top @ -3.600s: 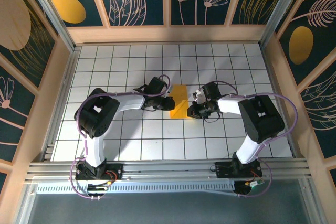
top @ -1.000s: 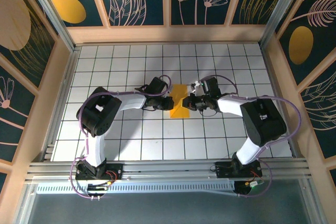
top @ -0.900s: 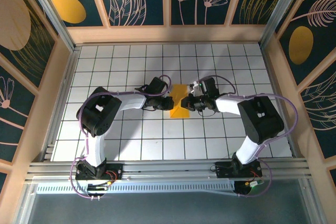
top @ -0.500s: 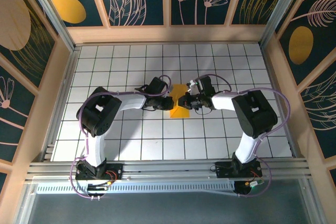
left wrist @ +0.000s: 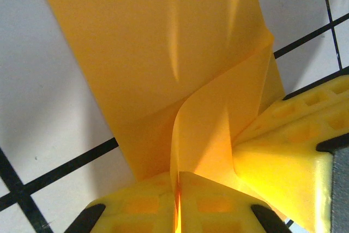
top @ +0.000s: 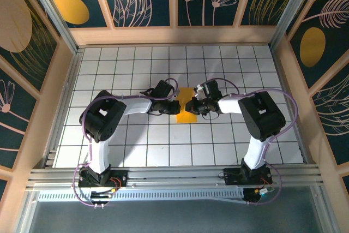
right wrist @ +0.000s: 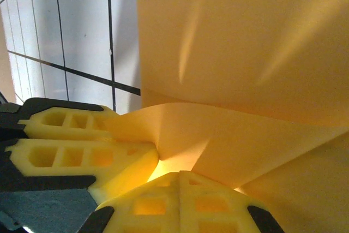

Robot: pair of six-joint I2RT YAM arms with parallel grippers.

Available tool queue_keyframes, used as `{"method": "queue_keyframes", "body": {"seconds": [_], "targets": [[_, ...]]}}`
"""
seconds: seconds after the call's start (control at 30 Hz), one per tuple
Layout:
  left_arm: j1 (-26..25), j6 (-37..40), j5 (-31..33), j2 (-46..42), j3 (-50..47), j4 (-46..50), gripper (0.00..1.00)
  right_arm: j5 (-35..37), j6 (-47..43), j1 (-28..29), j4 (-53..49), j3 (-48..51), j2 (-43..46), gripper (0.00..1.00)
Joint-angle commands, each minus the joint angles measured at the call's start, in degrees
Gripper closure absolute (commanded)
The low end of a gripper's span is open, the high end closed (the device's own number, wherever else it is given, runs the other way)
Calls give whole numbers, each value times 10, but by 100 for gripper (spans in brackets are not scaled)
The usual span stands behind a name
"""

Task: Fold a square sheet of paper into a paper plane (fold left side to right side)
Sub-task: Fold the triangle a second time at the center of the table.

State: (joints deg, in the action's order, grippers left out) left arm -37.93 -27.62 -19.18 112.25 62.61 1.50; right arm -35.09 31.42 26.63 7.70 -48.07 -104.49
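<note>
The square sheet of paper [top: 187,115] lies folded on the white grid table, yellow-orange, between the two grippers. My left gripper [top: 177,106] is at its left edge and is slightly open around a raised flap of the paper [left wrist: 163,53]; in the left wrist view the flap runs into the seam between its yellow fingertips [left wrist: 178,177]. My right gripper [top: 191,106] comes in from the right, shut, its tips [right wrist: 180,177] at the foot of the lifted flap [right wrist: 229,135]. No paper shows between its pads. The two grippers nearly touch: the left one's fingers [right wrist: 76,154] appear in the right wrist view.
The white grid table [top: 131,64] is walled in by wooden frames and patterned panels [top: 71,9]. Both arm bases stand on the rail at the near edge [top: 174,181]. Open tiles lie around the paper on all sides.
My right gripper has slid left across the paper until it meets the left gripper at the raised flap. The left arm has stayed where it was, still slightly open.
</note>
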Motion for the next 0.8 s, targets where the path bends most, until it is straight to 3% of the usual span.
{"method": "queue_keyframes", "body": {"seconds": [0.0,0.3,0.63,0.77], "targets": [[4,11,27,10,-9,22,90,24,-19,5,-25,-14,-11,100],[4,3,21,1,-15,9,89,40,-24,5,-47,-14,-21,100],[5,-32,39,-90,-1,18,68,43,-28,5,-50,-2,-20,100],[5,-38,41,-121,-2,41,68,43,-27,5,-49,-2,-20,100]]}}
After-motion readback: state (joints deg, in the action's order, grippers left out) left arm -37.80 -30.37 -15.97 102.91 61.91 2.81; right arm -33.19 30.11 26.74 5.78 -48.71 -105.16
